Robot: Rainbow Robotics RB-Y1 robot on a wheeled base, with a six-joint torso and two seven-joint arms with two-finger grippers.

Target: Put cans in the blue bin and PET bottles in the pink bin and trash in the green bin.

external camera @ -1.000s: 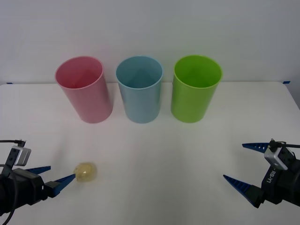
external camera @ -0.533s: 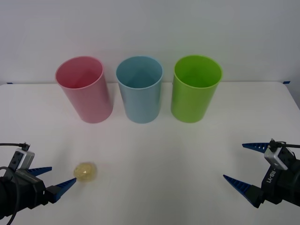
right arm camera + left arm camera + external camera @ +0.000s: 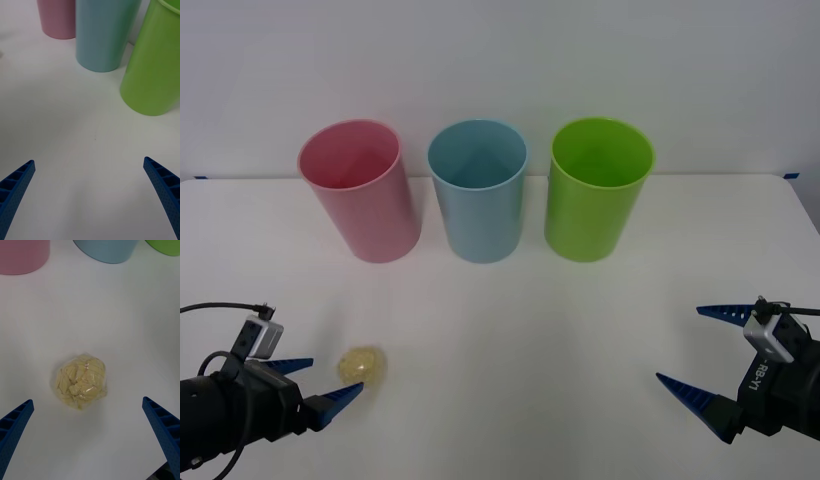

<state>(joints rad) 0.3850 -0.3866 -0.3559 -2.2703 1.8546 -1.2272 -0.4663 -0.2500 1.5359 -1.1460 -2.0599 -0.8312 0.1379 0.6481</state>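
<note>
Bare table [image 3: 510, 340] all round the trash [image 3: 363, 364]; bins stand well apart

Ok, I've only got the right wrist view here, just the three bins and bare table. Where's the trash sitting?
Observer: The trash lies on the table near the robot's left front, well short of the pink bin.
Operator: Is the left gripper on it?
Observer: Not touching. The left gripper is open just in front of it, and the left wrist view shows the lump ahead of the spread fingers.
Operator: What does the trash look like?
Observer: A wrinkly pale yellow lump, far smaller than the green bin mouth.
Operator: Anything in the bins?
Observer: From the front, the pink, blue bin and green interiors look empty.
</note>
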